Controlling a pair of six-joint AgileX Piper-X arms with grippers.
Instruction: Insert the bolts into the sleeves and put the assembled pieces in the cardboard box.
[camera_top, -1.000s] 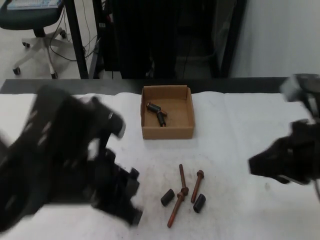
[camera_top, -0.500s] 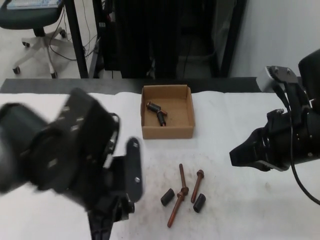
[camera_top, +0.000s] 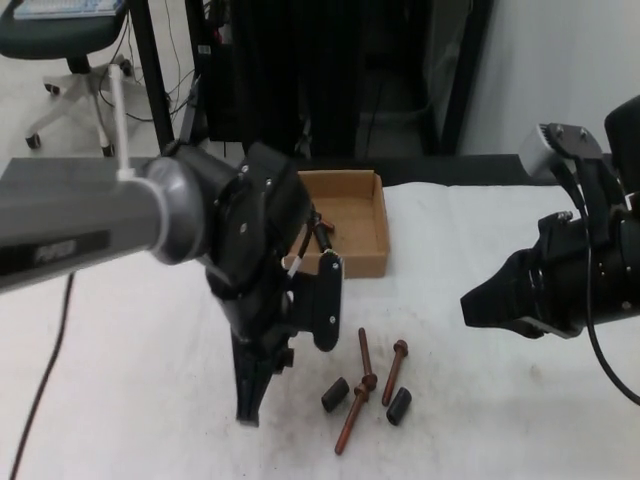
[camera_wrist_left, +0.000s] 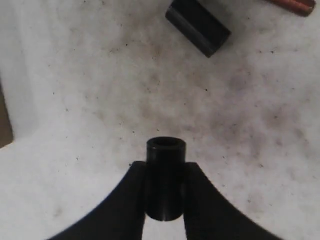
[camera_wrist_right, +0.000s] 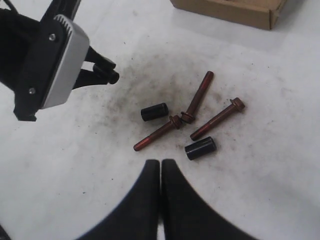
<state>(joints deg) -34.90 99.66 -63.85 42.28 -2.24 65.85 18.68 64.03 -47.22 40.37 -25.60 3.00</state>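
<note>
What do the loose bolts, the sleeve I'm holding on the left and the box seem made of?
Long reddish-brown bolts: likely metal, dull coppery or rusty finish. Held short black cylindrical sleeve: matt black, coated metal or rubber, can't tell. Open brown box: plain matt cardboard, folded walls.

Soft, diffuse overhead light falling evenly on white cloth (camera_top: 480, 420); cloth reading bright, racks (camera_top: 280, 80) behind sinking into near-black. Left arm (camera_top: 250, 230) throwing only faint, soft-edged shadow beneath itself. Cardboard box (camera_top: 365, 265) shading its own floor along near wall; in right wrist view, laying pale shadow on cloth. Bolts (camera_wrist_right: 200, 92) casting thin, short shadows. Left gripper (camera_wrist_left: 166, 167) and right gripper (camera_wrist_right: 160, 165) showing as dark silhouettes against glowing cloth. Held sleeve (camera_wrist_left: 166, 150) catching dim sheen on rim.
</note>
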